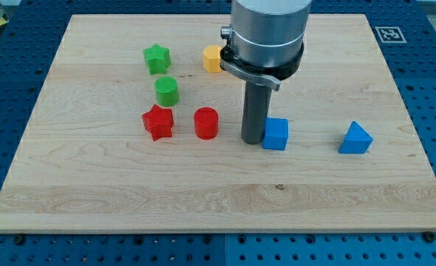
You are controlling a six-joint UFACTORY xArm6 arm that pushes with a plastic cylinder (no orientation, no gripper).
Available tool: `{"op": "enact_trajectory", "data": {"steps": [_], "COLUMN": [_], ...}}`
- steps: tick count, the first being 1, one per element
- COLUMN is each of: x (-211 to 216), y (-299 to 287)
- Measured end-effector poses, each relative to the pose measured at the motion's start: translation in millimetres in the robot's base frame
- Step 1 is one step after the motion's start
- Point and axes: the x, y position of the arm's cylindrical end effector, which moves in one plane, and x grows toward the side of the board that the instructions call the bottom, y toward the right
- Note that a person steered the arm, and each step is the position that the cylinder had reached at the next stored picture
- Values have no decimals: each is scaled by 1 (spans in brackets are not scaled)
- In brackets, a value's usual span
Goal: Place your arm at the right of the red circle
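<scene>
1. Worktop: pale wooden board with visible grain and a matt surface, lying on a blue perforated base. A printed marker sits at its far right corner.
2. Arm: broad grey metal cylinder with a dark collar, coming down from the far edge at mid-board and narrowing to a straight dark rod. There are no fingers on this rig, so nothing opens, closes or grips.
3. My tip: on the board near its middle, just to the right of the red circle with a small gap between them. The blue cube is touching or nearly touching the rod on the other side; which, I cannot tell.
4. Progress, as I judge it: the tip stands to the right of the target, so the task looks essentially met. At most a small nudge closer is left.
5. Blocks, all matt plastic with faintly ribbed faces:
   - blue triangular block, toward the right edge
   - blue cube
   - red star, left of the circle
   - red circle, a short upright cylinder left of centre
   - green star, toward the far edge
   - green circle, below that star
   - yellow block, partly hidden by the arm, shape unclear
</scene>
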Motion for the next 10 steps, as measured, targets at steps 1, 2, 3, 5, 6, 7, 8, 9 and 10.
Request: {"op": "enact_trajectory", "data": {"steps": [1, 2, 3, 5, 6, 7, 8, 9, 10], "x": [0, 0, 0, -21, -35, -35, -35, -29, -15], "y": [10, 28, 44, -16, -17, -17, -17, -17, -17]}}
